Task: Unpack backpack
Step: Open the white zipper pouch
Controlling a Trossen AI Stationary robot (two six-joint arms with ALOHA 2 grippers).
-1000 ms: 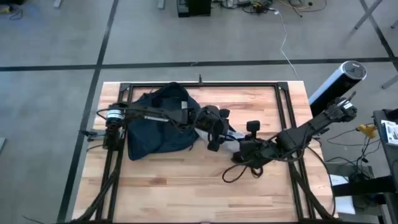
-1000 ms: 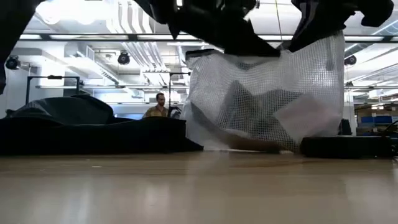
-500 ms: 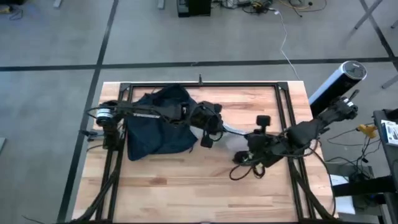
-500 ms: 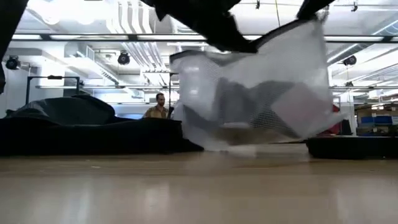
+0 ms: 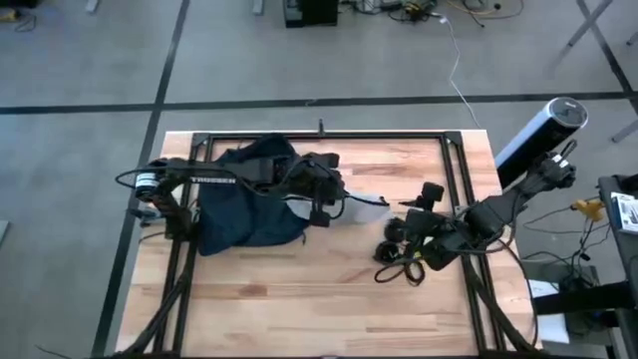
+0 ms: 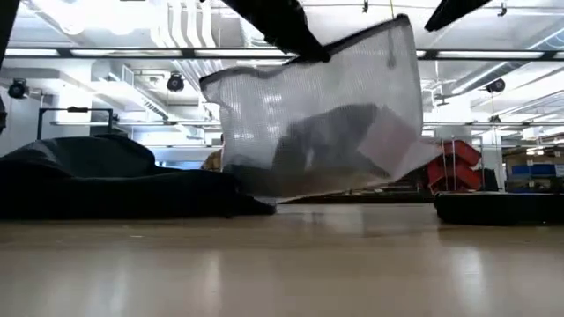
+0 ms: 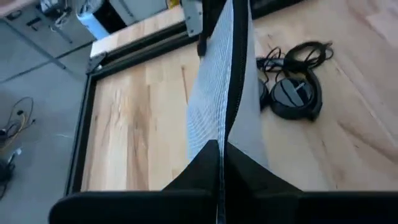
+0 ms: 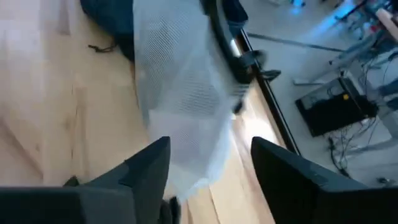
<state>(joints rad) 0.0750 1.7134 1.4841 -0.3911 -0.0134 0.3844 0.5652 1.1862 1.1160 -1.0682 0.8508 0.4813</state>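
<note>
The dark navy backpack point(image 5: 244, 199) lies slumped on the table's left half, also low at the left of the low view point(image 6: 106, 176). A silvery mesh pouch point(image 6: 317, 123) with dark and pale things inside hangs above the table beside the backpack's right side point(image 5: 364, 204). My left gripper point(image 5: 324, 197) is shut on it. My right gripper point(image 5: 417, 231) stands open to the pouch's right, apart from it, above the black headphones point(image 5: 399, 261) and their cables. In the right wrist view the pouch point(image 8: 180, 93) hangs ahead of the open fingers. My left gripper pinches the pouch's dark zipper edge point(image 7: 219, 134) between its two fingers, near that edge's middle. The fingers lie along the edge. The pouch hangs below the hold, its top edge slanting, its lower edge point(image 6: 264, 192) clear of the table.
A black metal frame point(image 5: 319, 137) runs round the wooden tabletop. The headphones point(image 7: 295, 96) and looped cables lie right of centre. A white cylinder point(image 5: 538, 135) stands beyond the table's right far corner. Bare wood shows along the near edge.
My right gripper has let go of the pouch's top corner, opened and drawn back toward the table's right edge. My left gripper has carried the pouch toward the backpack and upward. The pouch's lower edge, which rested on the table, now hangs clear.
</note>
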